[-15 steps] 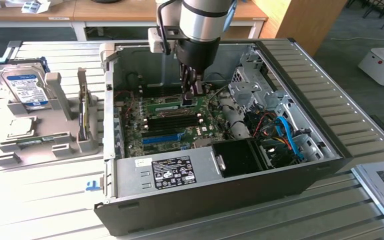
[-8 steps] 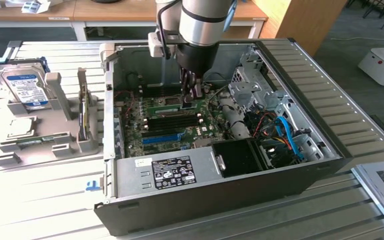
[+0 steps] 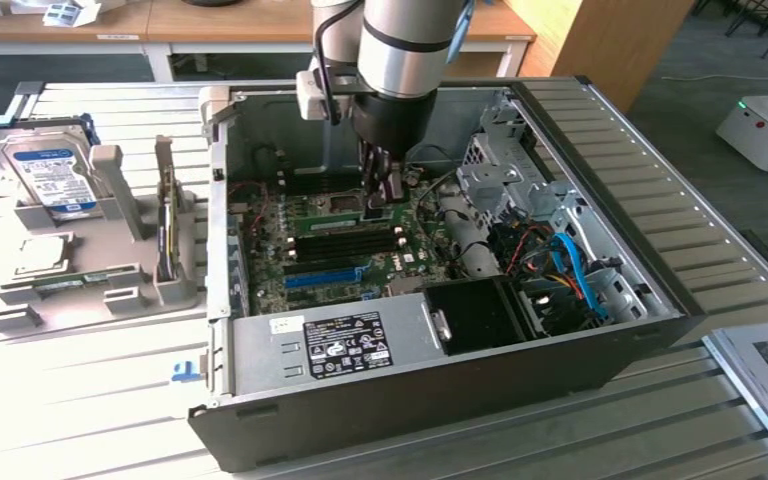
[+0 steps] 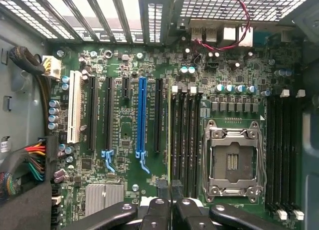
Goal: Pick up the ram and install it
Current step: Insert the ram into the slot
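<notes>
Inside the open computer case (image 3: pixel 651 300), the gripper (image 4: pixel 170 190) has its jaws clamped on the ram (image 4: pixel 170 132). The ram is a thin green stick seen edge-on over the memory slots (image 4: pixel 187 140) beside the processor socket (image 4: pixel 234 160). It looks light, stiff and fragile, and is best held mid-length by its flat faces.

Open computer case (image 3: pixel 424 420), hard drive (image 3: pixel 48 175)

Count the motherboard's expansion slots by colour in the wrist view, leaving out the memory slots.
White expansion slot: 1
Blue expansion slot: 1
Black expansion slots: 4, one of them short
Total: 6
</notes>
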Robot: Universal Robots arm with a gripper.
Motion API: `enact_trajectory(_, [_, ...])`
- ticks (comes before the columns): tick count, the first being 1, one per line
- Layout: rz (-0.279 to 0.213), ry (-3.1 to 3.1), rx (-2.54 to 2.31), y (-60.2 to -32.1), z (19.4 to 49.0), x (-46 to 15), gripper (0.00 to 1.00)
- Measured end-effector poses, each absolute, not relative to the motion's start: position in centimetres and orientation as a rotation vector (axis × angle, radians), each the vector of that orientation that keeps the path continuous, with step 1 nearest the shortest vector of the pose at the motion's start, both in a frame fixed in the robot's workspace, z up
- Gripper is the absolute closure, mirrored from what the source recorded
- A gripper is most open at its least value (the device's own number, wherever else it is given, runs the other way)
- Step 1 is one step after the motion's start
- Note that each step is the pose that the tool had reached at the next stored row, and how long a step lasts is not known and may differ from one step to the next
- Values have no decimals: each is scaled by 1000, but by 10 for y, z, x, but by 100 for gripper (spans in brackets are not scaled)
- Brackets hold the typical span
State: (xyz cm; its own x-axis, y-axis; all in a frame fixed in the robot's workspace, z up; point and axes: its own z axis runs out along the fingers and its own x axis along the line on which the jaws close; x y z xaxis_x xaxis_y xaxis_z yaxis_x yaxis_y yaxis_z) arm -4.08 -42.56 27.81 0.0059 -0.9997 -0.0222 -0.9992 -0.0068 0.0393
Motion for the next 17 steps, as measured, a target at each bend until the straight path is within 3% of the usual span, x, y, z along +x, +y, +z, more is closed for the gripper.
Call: enact_trajectory(17, [-68,-2205,2219,-426,264,-41,88])
